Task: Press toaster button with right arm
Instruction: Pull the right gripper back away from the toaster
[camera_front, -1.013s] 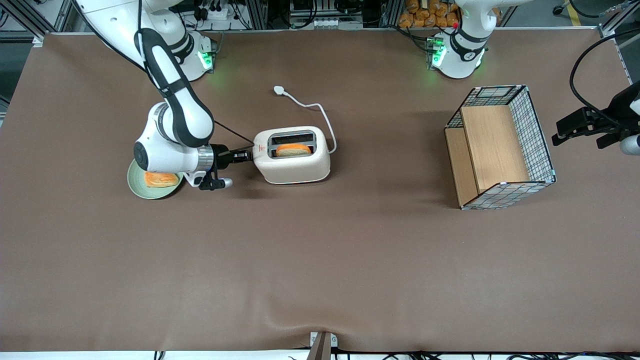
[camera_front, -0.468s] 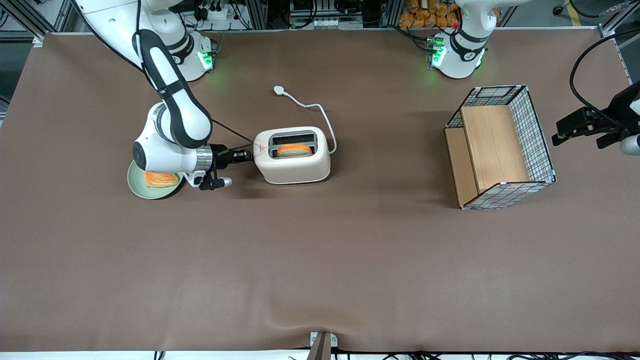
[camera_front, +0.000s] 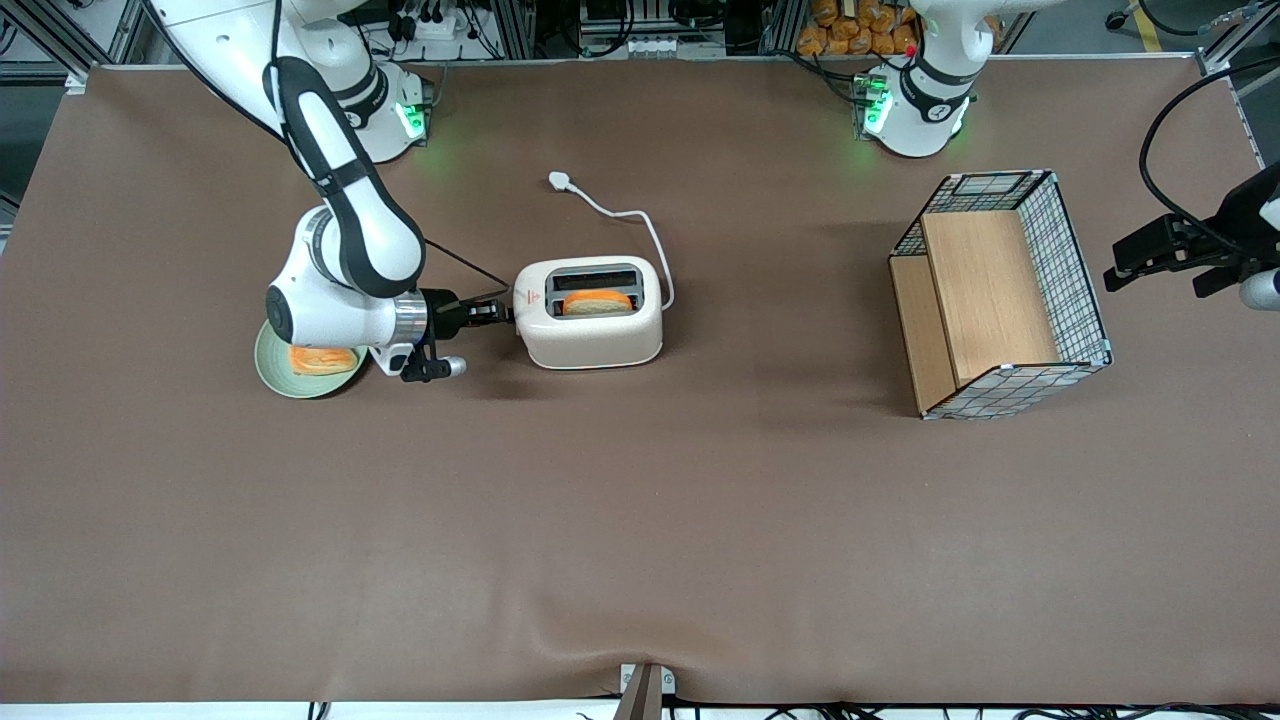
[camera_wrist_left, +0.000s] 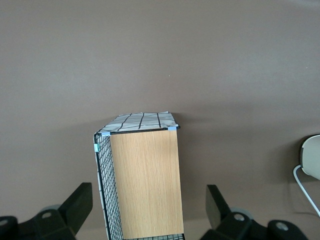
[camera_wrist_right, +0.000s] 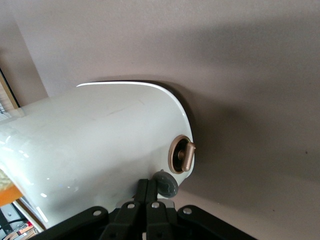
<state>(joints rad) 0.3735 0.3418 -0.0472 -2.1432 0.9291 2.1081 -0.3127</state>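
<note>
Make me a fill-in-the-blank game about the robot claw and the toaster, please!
1. The claw is at the narrow end of the ______, where the toaster button is.
2. A slice of bread sits in one ______ of that cream-white machine.
3. Another slice lies on a green ______.
4. The white cord ends in a ______ lying on the table.

Missing words: toaster; slot; plate; plug

A brown cloth (camera_front: 640, 520) covers the whole table, creased near its front edge. Metal frames (camera_front: 520, 25) and cables (camera_front: 640, 40) line the back.
</note>
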